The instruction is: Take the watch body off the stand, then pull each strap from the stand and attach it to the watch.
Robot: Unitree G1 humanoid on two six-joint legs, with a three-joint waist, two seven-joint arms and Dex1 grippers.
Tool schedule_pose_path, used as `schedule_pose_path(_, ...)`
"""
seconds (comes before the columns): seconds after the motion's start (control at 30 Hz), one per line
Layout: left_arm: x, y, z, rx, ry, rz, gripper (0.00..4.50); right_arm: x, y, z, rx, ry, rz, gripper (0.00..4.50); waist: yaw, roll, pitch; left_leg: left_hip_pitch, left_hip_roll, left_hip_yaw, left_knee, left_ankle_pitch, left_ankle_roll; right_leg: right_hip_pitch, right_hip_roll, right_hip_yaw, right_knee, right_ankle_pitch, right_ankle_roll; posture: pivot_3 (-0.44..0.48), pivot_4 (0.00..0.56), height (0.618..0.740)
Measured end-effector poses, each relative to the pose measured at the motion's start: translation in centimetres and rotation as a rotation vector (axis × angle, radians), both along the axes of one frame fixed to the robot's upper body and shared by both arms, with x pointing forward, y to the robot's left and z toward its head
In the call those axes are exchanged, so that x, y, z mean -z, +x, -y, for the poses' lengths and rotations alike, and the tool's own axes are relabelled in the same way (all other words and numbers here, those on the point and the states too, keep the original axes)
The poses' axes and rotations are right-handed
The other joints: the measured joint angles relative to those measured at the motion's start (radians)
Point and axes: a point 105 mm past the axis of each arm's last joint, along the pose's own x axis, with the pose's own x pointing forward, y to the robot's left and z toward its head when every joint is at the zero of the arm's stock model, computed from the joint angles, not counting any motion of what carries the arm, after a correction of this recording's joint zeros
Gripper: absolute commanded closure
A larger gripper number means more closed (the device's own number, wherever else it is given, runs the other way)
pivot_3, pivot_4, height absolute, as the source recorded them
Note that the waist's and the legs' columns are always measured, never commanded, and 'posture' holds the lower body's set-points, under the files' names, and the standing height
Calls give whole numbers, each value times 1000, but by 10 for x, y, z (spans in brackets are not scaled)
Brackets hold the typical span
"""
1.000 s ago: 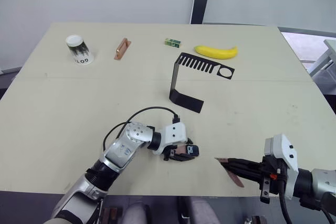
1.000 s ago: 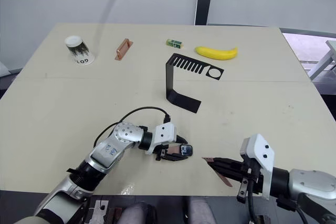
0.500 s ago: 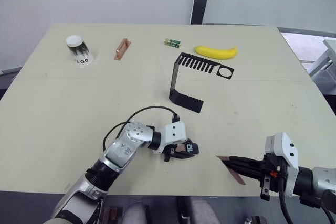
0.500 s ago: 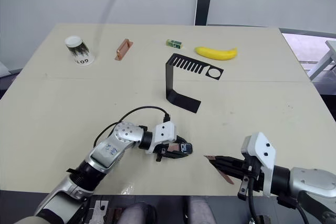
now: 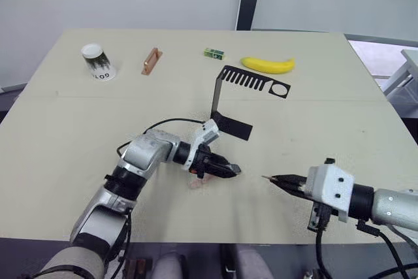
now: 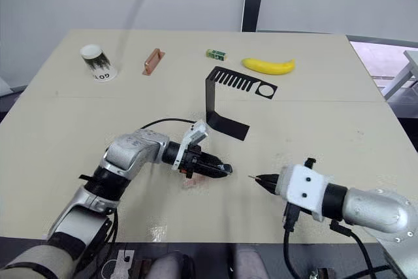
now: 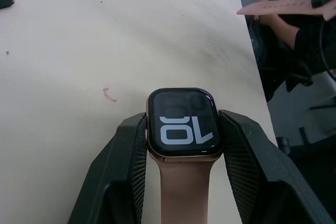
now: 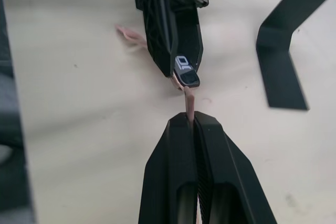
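Note:
My left gripper is shut on the watch body, a small rose-gold case whose lit screen shows in the left wrist view. One pinkish-tan strap is fixed to the case and runs back between the fingers. My right gripper is shut on the other strap, held edge-on with its free end pointing at the watch body, a short gap from it. The black stand is on the table behind the left gripper, with no watch or strap on it.
Along the far side of the table are a paper cup, a copper-brown block, a small green box and a banana. Both grippers work close to the table's front edge.
My left arm has swung forward and turned the watch toward the right gripper. The right gripper has come in and rolled the strap edge-on, but the gap between strap and watch is about the same.

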Motion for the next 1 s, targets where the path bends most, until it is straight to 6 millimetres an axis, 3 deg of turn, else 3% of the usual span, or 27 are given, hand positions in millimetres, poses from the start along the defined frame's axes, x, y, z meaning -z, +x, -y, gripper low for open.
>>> schedule_pose_path(0.27,-9,1,-2,-1,-31,-174,2902,2,19,-8,-49,-134,188,4500,2,0,0,0,0,0,3,-1,-1,-1,0,0,4,-1,-1,0,150,740)
schedule_pose_path(0.43,-17,0,-3,36,-76,-217,2902,9,19,-18,-73,-134,196,4500,0,0,0,1,0,0,4,-1,-1,-1,0,0,6,-1,-1,0,150,740)
schedule_pose_path(1.0,-13,4,-7,39,-80,-240,2902,19,23,-23,-41,-137,188,4500,1,0,0,1,0,0,4,-1,-1,-1,-1,0,6,-2,-2,0,150,740)
